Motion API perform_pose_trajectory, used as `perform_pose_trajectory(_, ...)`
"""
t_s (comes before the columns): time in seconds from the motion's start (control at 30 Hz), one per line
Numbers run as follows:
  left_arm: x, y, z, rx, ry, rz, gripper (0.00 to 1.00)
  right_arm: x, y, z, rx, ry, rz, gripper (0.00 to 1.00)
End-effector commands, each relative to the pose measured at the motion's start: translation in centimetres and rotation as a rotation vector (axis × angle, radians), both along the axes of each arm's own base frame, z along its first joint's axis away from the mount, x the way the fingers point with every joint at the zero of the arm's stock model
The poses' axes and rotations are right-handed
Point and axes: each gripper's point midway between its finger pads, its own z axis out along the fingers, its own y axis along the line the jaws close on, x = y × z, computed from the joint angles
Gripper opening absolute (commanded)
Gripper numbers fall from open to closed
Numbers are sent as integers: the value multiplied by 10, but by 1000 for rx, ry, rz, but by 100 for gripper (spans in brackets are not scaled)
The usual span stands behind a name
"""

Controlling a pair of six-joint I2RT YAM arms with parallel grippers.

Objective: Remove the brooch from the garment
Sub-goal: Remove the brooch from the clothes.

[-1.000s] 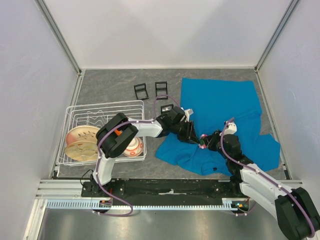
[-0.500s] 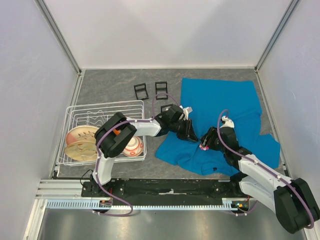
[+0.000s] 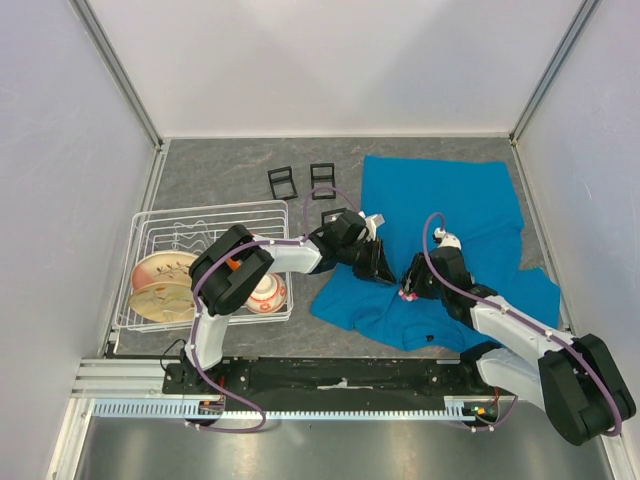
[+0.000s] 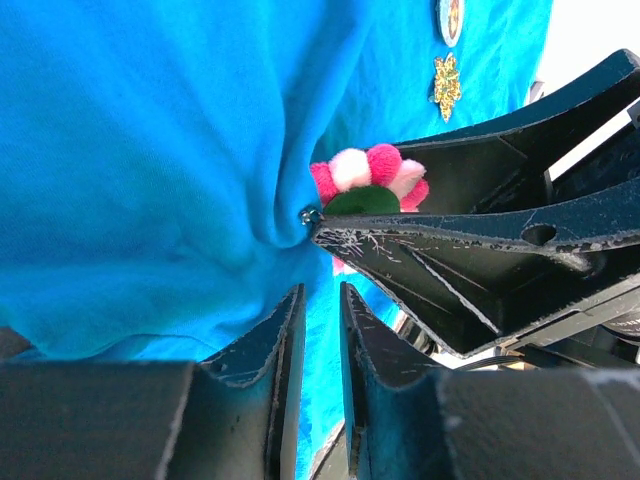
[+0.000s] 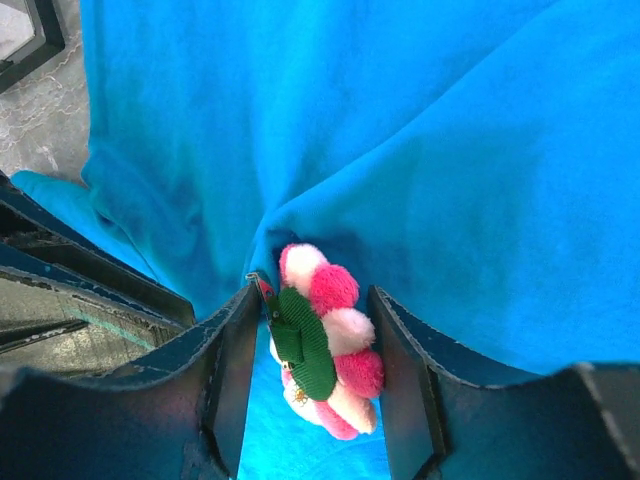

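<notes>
The garment (image 3: 450, 200) is a teal-blue T-shirt spread over the right half of the table. The brooch (image 5: 325, 330), a ring of pink and white pompoms on a green ribbon clip, hangs from a pucker in the cloth. My right gripper (image 5: 312, 292) stands open around it, the left finger touching the clip and the right finger just clear of the pompoms. My left gripper (image 4: 322, 290) faces it from the other side, its jaws nearly together over the garment (image 4: 150, 150) just short of the brooch (image 4: 370, 180). From above, both grippers meet at the brooch (image 3: 407, 293).
A wire rack (image 3: 210, 212) holding plates (image 3: 160, 285) and a bowl (image 3: 265, 293) stands at the left. Three small black frames (image 3: 282, 182) sit behind the left arm. A gold star pin (image 4: 445, 85) and an oval pin (image 4: 450, 15) are also on the shirt.
My right gripper's jaws have opened around the brooch and its wrist has swung a little to the left. The left jaws have narrowed.
</notes>
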Motion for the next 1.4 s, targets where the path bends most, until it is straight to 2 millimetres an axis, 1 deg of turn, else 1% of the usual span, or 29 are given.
perform_pose_trajectory(0.0, 3, -6, 15, -46, -61, -26, 26, 9, 7, 16, 16, -50, 31, 57)
perform_pose_trajectory(0.07, 4, -6, 15, -47, -63, -26, 26, 8, 9, 15, 20, -45, 44, 59)
perform_pose_trajectory(0.13, 3, -7, 14, -46, -62, -28, 26, 13, 12, 23, 35, -78, 48, 61)
perform_pose_trajectory(0.23, 4, -8, 10, -42, -54, -29, 26, 13, 12, 28, 47, -87, 42, 61)
perform_pose_trajectory(0.37, 3, -9, 7, -42, -45, -36, 26, 12, 12, 30, 54, -94, 38, 51)
perform_pose_trajectory(0.43, 4, -9, 6, -39, -45, -35, 25, 8, 16, 29, 66, -84, 67, 51)
perform_pose_trajectory(0.47, 4, -9, 6, -39, -45, -35, 26, 7, 17, 28, 67, -80, 73, 53)
perform_pose_trajectory(0.5, 4, -10, 5, -40, -45, -37, 25, 4, 15, 24, 58, -57, 71, 53)
perform_pose_trajectory(0.57, 4, -10, 5, -40, -45, -37, 25, 2, 13, 22, 51, -52, 61, 52)
perform_pose_trajectory(0.63, 4, -10, 7, -43, -46, -38, 26, 2, 11, 24, 48, -62, 50, 47)
perform_pose_trajectory(0.77, 3, -11, 8, -46, -45, -43, 26, 6, 11, 26, 50, -74, 44, 41)
perform_pose_trajectory(0.8, 2, -11, 8, -45, -46, -43, 25, 6, 12, 24, 52, -68, 43, 40)
perform_pose_trajectory(0.87, 1, -11, 9, -47, -47, -47, 26, 5, 12, 22, 58, -62, 40, 32)
perform_pose_trajectory(0.9, 0, -11, 11, -49, -50, -49, 25, 4, 12, 20, 56, -55, 39, 30)
perform_pose_trajectory(0.93, 0, -11, 11, -50, -50, -50, 25, 7, 13, 22, 66, -70, 39, 27)
perform_pose_trajectory(1.0, -1, -13, 13, -54, -53, -55, 25, 7, 14, 19, 66, -64, 39, 24)
perform_pose_trajectory(1.23, 0, -14, 10, -47, -51, -58, 25, 5, 12, 17, 75, -56, 19, 3)
perform_pose_trajectory(1.27, 0, -14, 10, -45, -50, -59, 25, 7, 9, 16, 61, -59, 3, 0)
perform_pose_trajectory(1.37, 4, -16, 12, -37, -55, -52, 26, 8, 10, 15, 69, -63, 6, 0)
